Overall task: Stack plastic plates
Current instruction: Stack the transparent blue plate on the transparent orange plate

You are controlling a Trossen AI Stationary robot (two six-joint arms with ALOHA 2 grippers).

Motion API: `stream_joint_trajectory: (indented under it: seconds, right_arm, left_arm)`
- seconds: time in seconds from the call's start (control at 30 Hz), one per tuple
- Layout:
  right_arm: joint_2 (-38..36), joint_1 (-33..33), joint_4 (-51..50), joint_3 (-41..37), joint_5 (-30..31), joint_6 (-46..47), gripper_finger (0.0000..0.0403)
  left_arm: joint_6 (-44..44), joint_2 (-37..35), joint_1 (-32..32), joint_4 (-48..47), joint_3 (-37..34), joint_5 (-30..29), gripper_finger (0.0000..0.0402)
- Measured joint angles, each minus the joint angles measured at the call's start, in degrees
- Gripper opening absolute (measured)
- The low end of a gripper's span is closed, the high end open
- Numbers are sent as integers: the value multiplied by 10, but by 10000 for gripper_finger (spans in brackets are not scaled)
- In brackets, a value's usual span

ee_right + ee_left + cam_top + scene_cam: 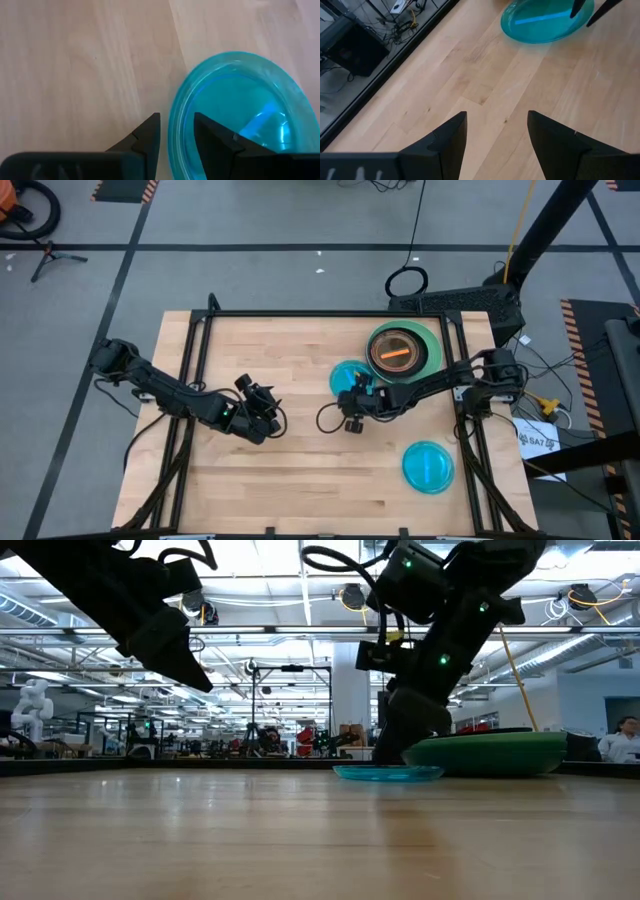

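Note:
A small cyan-blue plate (345,372) (240,110) lies flat on the wooden table, just left of a stack (405,350) (490,753) of larger green and dark plates with an orange bar (393,352) on top. My right gripper (352,394) (176,118) slants down at the cyan plate's near-left rim. It is open, with one finger inside the rim and one outside. My left gripper (268,408) (497,140) hovers open over bare wood left of centre, holding nothing. A second cyan plate (428,466) lies near the front right. My right gripper stands astride the cyan plate's raised rim (176,131), slanting down from the table's right side. One finger (212,135) is over the plate's inside and the other (147,135) over the wood outside. Whether either finger touches the rim, I cannot tell. The plate lies flat on the table.
Black frame rails (190,370) run along the table's left and right sides. Bare wood stretches across the table's middle and near-left part (300,480). Cables and equipment (540,405) lie on the floor right of the table.

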Motion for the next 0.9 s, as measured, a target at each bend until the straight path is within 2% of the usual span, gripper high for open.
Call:
stream_joint_trajectory:
  seconds: [0.47,0.8,0.9]
  right_arm:
    - [42,0,10,2,2,12,105]
    - [42,1,25,1,-3,13,16]
    - [42,4,35,0,-3,13,4]
  left_arm:
    - [0,0,0,0,0,0,214]
    - [0,0,0,0,0,0,214]
    - [0,0,0,0,0,0,214]
